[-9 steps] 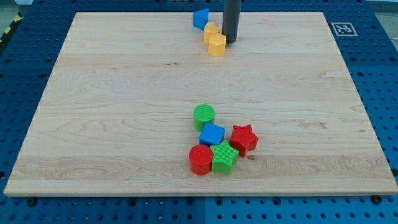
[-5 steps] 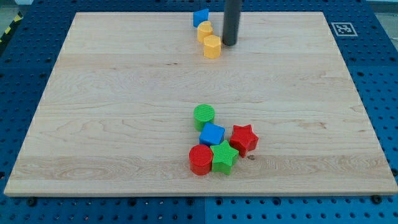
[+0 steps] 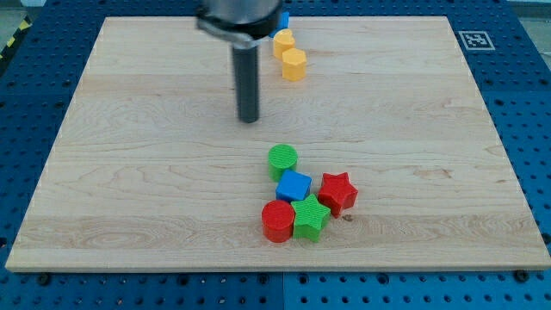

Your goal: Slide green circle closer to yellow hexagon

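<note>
Two green blocks, green circle (image 3: 282,159), green star (image 3: 310,217)

Pale wood-grain worktop (image 3: 129,172) on blue pegboard. Green circle (image 3: 282,160), green star (image 3: 310,218), blue cube (image 3: 294,186), red star (image 3: 337,191), red cylinder (image 3: 277,220), 2 yellow blocks, incl. hexagon (image 3: 294,64). Dark rod.

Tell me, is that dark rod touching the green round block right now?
No, my tip stands apart from the green circle, up and toward the view's left of it.
</note>
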{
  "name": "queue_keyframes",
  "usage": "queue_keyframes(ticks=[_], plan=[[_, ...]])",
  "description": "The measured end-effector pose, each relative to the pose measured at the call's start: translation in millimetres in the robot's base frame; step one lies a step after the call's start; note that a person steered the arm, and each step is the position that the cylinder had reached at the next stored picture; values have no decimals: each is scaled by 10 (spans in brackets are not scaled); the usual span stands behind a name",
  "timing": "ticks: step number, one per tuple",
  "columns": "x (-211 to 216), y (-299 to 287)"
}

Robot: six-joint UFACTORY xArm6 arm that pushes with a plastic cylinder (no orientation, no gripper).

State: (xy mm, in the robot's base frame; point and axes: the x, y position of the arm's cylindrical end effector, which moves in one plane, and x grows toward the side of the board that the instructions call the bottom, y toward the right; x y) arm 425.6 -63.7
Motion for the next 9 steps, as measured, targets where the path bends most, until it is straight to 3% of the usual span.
queue_keyframes(ticks=[1, 2, 3, 4, 9], plan=[[572, -356], [1328, -244], [1473, -2], [1422, 115], [343, 916]])
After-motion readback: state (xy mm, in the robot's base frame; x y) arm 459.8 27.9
